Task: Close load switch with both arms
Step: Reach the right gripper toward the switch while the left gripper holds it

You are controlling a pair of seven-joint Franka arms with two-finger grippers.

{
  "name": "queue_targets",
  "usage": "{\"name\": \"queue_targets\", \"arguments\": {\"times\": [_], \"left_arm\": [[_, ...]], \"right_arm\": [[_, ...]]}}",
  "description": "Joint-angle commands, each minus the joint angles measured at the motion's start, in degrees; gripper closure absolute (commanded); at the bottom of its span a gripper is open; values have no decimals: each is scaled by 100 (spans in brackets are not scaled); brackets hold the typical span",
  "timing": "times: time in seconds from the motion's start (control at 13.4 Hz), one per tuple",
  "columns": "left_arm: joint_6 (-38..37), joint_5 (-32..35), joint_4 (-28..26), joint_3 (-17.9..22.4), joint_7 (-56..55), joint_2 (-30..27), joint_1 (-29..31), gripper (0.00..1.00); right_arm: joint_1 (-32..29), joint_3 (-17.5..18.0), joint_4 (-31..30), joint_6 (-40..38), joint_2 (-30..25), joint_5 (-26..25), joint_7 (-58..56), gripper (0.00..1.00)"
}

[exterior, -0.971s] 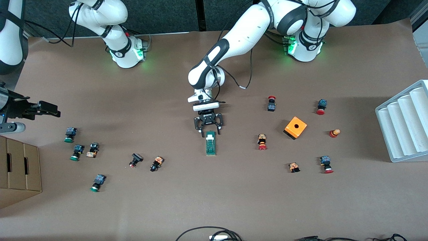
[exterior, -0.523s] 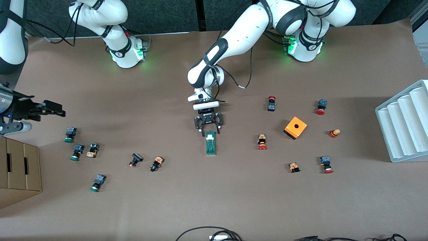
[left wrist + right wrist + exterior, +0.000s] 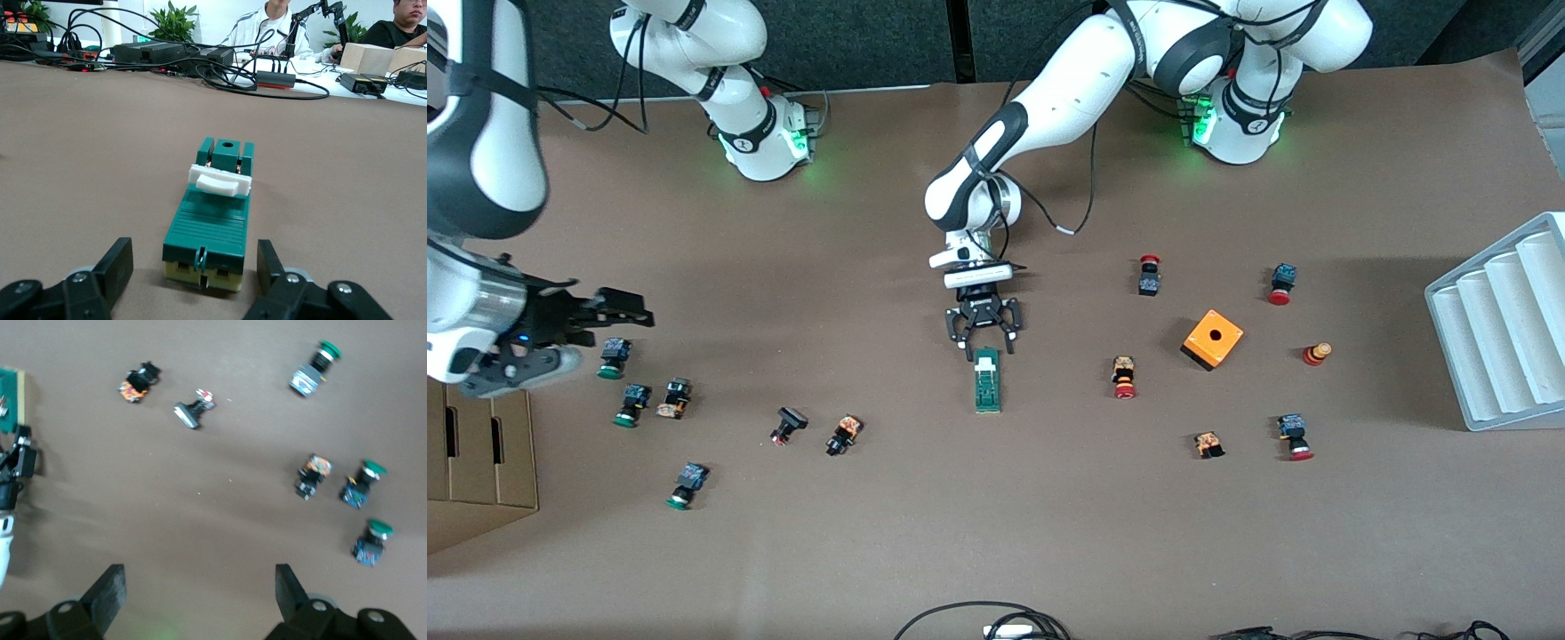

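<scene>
The load switch (image 3: 987, 380) lies flat near the middle of the brown surface (image 3: 996, 533), its long axis running toward the front camera and its white sliding piece (image 3: 219, 180) seated across the top, nearer the end that faces the left gripper. The left gripper (image 3: 983, 336) is low at the switch's end farther from the front camera; its fingers (image 3: 113, 270) are spread wide, one to each side of that end, and grip nothing, with a clear gap visible on both sides in the left wrist view. The right gripper (image 3: 609, 311) hangs over the right arm's end of the surface, above a cluster of green-capped push-buttons (image 3: 624, 382); its fingers (image 3: 107, 593) are likewise spread wide and empty, though the right wrist view is blurred, and the gripper is high above the surface. Between that cluster and the switch lie a black push-button (image 3: 788, 424) and an orange-marked push-button (image 3: 843, 434), both clear of the switch. Toward the left arm's end lie an orange cube with a hole (image 3: 1212, 339), several red-capped push-buttons (image 3: 1124, 377) and a grey ribbed tray (image 3: 1498, 329). A cardboard box (image 3: 476, 453) sits at the right arm's end.
</scene>
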Motion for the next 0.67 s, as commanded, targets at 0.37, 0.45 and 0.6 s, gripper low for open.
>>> {"name": "queue_targets", "arguments": {"times": [0.37, 0.45, 0.6], "left_arm": [[-39, 357, 137, 54, -12, 238, -69, 29], [-39, 357, 137, 62, -12, 238, -60, 38], [-39, 357, 137, 54, -21, 238, -60, 42]], "right_arm": [[699, 9, 117, 592, 495, 118, -793, 0], [848, 0, 117, 776, 504, 92, -1204, 0], [946, 0, 117, 900, 600, 100, -1551, 0]]}}
